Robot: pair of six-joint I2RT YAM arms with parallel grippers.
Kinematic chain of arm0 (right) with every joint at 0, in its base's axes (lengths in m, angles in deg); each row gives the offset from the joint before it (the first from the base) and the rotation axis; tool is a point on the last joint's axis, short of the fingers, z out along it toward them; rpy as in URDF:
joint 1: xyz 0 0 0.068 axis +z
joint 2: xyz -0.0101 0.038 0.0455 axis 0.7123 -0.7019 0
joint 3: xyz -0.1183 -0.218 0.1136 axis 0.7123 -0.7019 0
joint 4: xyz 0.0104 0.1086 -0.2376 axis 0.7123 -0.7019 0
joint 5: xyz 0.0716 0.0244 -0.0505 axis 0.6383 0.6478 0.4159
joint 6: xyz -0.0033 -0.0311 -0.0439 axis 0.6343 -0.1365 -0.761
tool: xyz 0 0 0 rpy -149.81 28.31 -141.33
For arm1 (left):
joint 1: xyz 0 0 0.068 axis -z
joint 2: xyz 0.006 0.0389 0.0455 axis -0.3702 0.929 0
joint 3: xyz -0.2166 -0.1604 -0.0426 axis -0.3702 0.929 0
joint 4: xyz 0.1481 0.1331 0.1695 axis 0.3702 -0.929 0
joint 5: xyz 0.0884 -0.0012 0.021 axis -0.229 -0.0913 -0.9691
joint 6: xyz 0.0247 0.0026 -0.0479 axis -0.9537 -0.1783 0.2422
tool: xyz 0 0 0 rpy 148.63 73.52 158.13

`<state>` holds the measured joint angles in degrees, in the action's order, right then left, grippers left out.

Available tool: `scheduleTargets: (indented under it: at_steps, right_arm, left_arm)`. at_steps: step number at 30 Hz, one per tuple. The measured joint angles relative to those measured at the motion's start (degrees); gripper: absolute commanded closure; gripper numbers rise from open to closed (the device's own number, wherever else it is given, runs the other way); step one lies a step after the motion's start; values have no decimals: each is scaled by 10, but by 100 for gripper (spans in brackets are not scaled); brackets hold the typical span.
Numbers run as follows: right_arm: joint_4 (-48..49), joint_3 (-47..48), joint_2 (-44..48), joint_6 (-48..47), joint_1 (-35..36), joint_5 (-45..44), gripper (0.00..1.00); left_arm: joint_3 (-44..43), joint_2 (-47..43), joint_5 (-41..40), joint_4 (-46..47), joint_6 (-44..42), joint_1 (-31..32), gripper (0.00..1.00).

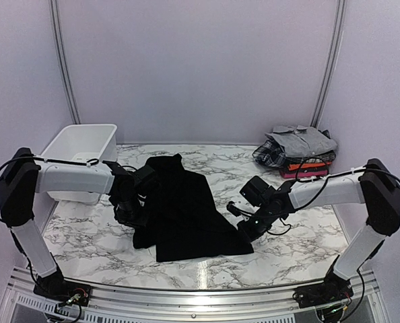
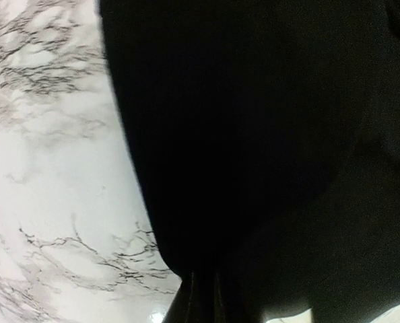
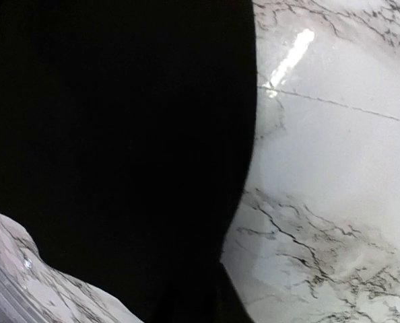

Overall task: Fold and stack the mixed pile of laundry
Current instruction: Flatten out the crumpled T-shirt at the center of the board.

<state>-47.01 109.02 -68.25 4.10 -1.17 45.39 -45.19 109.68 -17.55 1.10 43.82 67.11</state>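
Both jaws appear closed on the cloth [image 1: 186, 208], at opposite edges; soft, light and limp, it is best gripped by its corners.

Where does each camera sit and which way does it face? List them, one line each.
Top: above and behind the arms, facing down over the table; shows both arms, left tool and right tool at the black cloth.
Left wrist: looks down on the cloth's edge; its tool indistinct.
Right wrist: likewise, at the opposite edge.
Shared: both wrist views show cloth and marble.
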Motion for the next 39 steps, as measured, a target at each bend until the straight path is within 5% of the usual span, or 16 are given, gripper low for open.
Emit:
scheduleTargets:
  at_steps: [6, 12, 16, 20, 26, 31, 39]
  right_arm:
    - [-83, 36, 17, 3, -42, -71, 100]
    - [-156, 187, 51, -28, -115, -155, 100]
    - [-163, 270, 69, -54, -125, -174, 100]
    - [-171, 259, 75, -67, -125, -156, 100]
    - [-198, 196, 75, -66, -125, -126, 100]
    - [-203, 187, 75, -64, -125, -123, 100]
    - [-203, 179, 83, -63, -126, -123, 100]
  left_arm:
    - [-83, -26, -4, -13, -5, -79, 100]
    - [-235, -44, 2, -9, -26, -135, 100]
    - [-271, -51, 36, 2, -46, -135, 52]
    - [-226, -36, 49, 9, -75, -66, 27]
    - [-175, 37, 72, 32, -101, 80, 22]
    - [-220, 121, 75, 43, -112, 127, 2]
    - [-317, 218, 63, 57, -143, 173, 1]
